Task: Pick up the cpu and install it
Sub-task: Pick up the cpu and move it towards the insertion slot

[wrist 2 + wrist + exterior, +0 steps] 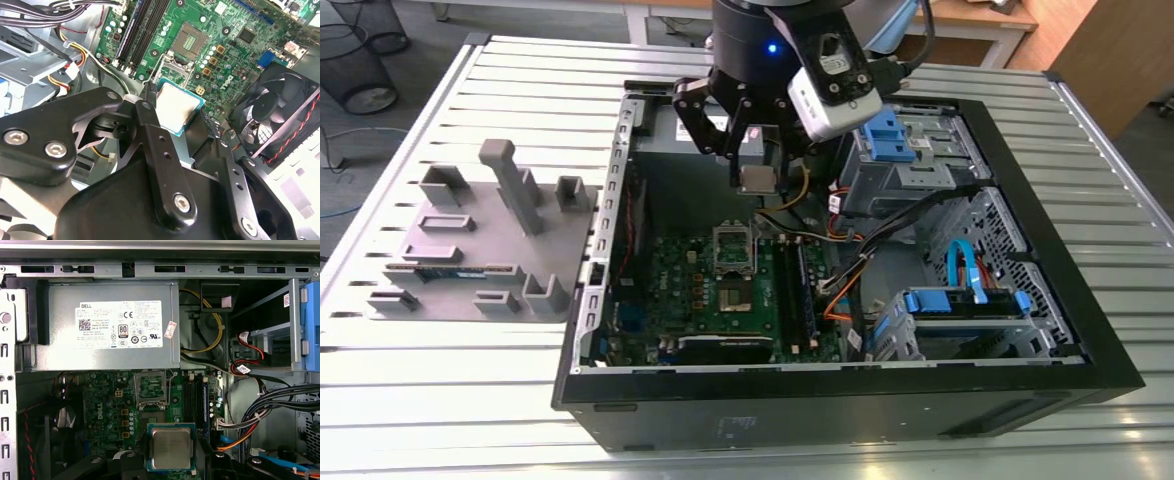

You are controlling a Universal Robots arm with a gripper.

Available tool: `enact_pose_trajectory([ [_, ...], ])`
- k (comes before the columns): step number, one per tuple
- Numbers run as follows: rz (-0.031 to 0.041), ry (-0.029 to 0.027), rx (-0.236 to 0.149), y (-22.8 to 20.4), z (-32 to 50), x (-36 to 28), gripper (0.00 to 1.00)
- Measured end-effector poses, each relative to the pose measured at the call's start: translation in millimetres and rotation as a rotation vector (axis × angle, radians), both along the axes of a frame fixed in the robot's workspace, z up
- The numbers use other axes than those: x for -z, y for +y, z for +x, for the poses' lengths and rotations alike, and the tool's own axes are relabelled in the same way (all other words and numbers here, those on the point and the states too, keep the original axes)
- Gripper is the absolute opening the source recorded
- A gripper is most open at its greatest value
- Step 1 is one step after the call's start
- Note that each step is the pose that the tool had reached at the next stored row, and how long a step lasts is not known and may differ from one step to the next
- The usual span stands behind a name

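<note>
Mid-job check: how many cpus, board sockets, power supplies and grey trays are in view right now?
cpu: 1, held in the gripper
socket: 1
power supply: 1
grey tray: 1
Total: 4

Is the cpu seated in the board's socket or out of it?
Out. The end effector holds the cpu above the board, and the socket shows bare, with nothing in it.

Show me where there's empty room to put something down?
In the exterior view, bare slatted table lies on the camera's side of the grey tray and the computer case. Inside the case it is crowded: green board, cables, and the gripper holding the cpu above them.
</note>
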State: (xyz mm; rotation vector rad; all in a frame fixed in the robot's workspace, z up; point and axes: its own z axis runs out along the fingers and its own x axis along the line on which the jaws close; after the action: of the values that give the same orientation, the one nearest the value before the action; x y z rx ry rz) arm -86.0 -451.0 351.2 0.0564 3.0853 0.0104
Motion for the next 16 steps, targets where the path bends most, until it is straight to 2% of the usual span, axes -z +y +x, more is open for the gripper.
enact_pose_trajectory([
  [8, -0.0002, 0.0002, 0.000, 0.0, -0.5, 0.2, 0.47],
  [16, 0.0000, 0.0001, 0.000, -0.9, -5.3, 6.3, 0.47],
])
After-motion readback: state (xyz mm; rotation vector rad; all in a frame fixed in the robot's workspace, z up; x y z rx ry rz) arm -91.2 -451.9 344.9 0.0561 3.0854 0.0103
